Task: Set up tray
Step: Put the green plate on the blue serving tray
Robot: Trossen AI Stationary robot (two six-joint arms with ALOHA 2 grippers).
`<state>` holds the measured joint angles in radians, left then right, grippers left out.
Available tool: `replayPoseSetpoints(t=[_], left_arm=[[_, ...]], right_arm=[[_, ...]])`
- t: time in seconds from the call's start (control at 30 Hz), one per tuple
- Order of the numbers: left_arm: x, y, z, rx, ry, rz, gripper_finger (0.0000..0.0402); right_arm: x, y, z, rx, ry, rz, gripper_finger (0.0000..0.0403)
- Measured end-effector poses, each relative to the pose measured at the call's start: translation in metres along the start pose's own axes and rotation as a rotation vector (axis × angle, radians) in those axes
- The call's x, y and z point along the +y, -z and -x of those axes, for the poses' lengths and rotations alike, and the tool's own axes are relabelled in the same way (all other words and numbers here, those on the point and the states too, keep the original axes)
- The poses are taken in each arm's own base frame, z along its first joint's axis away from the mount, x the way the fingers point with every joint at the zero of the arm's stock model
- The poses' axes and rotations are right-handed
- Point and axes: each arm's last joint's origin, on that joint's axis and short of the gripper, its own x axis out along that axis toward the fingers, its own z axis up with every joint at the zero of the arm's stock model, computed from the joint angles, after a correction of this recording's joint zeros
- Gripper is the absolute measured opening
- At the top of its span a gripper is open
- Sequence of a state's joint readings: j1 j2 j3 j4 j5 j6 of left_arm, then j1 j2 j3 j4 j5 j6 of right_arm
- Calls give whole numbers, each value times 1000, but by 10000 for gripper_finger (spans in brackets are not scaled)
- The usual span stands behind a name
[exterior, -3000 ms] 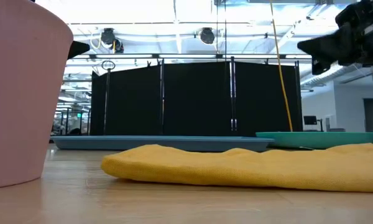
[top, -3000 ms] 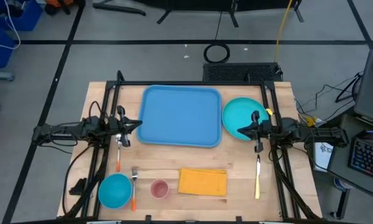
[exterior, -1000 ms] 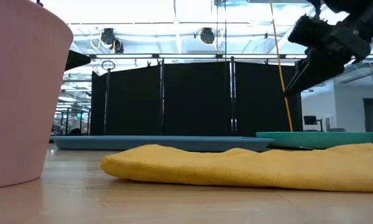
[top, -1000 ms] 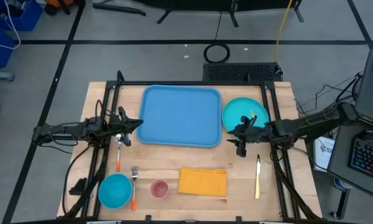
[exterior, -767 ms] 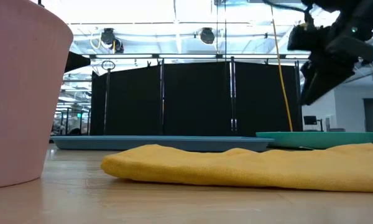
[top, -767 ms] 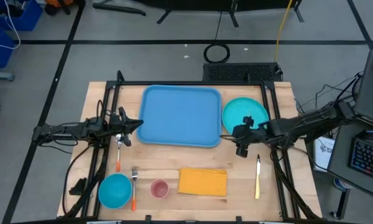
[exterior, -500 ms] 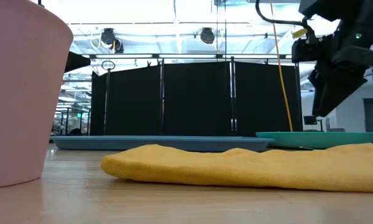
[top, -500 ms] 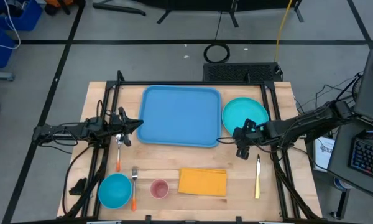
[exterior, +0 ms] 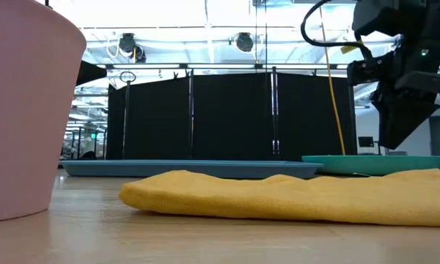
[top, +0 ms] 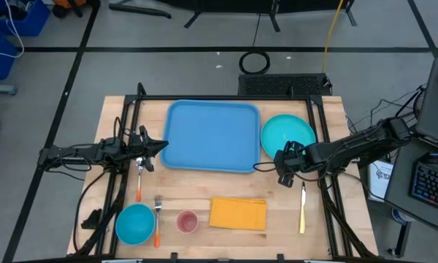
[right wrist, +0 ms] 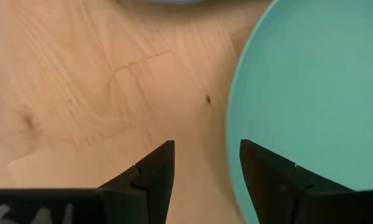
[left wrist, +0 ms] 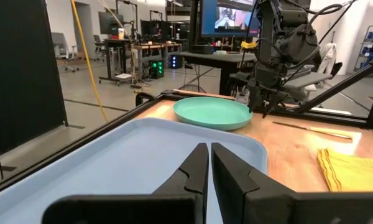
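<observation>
right pincer (top: 281,177) beside teal plate (top: 287,134), light-blue tray (top: 212,136) centre

One tray (top: 211,136), one teal plate (top: 287,134), one blue bowl (top: 135,223), one pink cup (top: 187,220), one yellow napkin (top: 238,213), one knife (top: 303,207), one fork (top: 157,219), and one spoon (top: 139,182) lie on the worktop (top: 277,208).
</observation>
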<state>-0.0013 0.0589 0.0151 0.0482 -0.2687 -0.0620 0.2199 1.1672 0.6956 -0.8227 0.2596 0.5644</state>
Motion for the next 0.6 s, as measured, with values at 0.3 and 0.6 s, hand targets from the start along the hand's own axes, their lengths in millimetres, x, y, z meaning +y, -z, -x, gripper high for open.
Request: replayPoseSetpoints(t=[0.3,0.6], left_arm=[[0,1,0,5,-1,-2,26],[0,0,0,5,0,-2,26]], right_arm=[[-3,8,-10,34,24,-20,174],[-5,11,-14,19,75,-14,174]])
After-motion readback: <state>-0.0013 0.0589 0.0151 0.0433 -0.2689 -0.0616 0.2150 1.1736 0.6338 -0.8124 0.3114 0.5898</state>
